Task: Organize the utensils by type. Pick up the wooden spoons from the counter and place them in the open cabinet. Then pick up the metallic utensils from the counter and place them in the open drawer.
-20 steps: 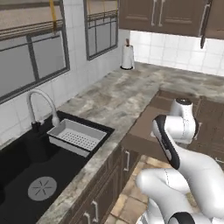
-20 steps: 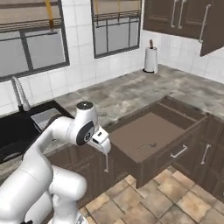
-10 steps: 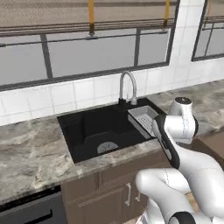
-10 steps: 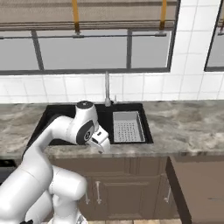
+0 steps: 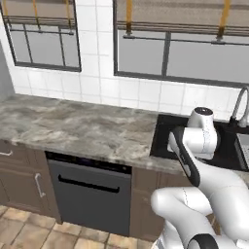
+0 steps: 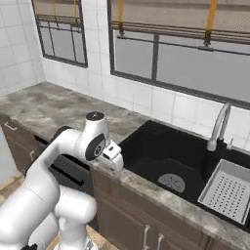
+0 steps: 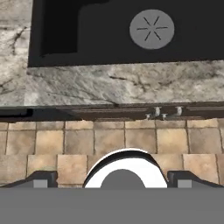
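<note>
— Gripper (image 7: 112, 178) first: how does it stand?
— Its two dark tips sit wide apart at the bottom of the hand view, nothing between them, so it is spread and carrying nothing. It points down over the tan tiled floor (image 7: 65, 144) in front of the base cabinets. In the right base view the hand hangs at the surface's front edge (image 6: 113, 156).
— And the containers?
— A black sink (image 6: 171, 156) is sunk into the veined stone surface (image 5: 73, 129); its basin holds only a round grey drain (image 7: 152, 29). On the sink's right side rests a pale perforated tray (image 6: 229, 190), with nothing in it. A curved silver faucet (image 6: 218, 126) rises behind the sink.
— What else is around?
— A dark dishwasher front (image 5: 90, 192) under the surface, left of the sink, and windows (image 5: 180, 53) above white wall tiles.
— The utensils, cabinet, drawer?
— I cannot tell where they are from these views.
</note>
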Controlling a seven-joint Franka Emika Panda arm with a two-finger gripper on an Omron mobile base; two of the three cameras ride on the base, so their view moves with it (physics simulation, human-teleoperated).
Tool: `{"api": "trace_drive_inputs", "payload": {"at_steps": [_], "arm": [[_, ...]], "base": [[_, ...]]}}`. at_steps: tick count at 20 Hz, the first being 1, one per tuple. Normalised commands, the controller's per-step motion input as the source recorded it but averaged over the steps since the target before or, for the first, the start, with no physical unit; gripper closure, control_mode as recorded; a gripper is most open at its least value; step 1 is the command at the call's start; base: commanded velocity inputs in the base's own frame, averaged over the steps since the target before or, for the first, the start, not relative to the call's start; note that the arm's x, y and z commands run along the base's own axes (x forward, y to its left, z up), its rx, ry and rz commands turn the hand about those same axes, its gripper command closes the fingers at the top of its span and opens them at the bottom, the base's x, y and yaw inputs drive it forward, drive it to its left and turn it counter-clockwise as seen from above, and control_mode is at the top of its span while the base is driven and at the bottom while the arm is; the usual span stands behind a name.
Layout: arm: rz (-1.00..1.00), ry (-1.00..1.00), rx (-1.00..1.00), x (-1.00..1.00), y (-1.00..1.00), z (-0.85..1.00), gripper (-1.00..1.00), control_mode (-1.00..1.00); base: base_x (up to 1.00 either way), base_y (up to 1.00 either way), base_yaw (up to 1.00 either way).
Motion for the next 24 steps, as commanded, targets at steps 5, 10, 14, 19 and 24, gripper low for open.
{"api": "trace_drive_inputs", "payload": {"at_steps": [5, 10, 14, 19, 24], "arm": [[0.0, 0.0, 0.0, 0.0, 0.0, 0.0, -1.0, 1.0], [0.0, 0.0, 0.0, 0.0, 0.0, 0.0, -1.0, 1.0], [0.0, 0.0, 0.0, 0.0, 0.0, 0.0, -1.0, 1.0], [0.0, 0.0, 0.0, 0.0, 0.0, 0.0, -1.0, 1.0], [0.0, 0.0, 0.0, 0.0, 0.0, 0.0, -1.0, 1.0]], "base": [[-0.07, 0.0, 1.0], [-0.07, 0.0, 1.0], [-0.07, 0.0, 1.0], [0.22, 0.05, 0.91], [0.91, 0.44, 0.13]]}}
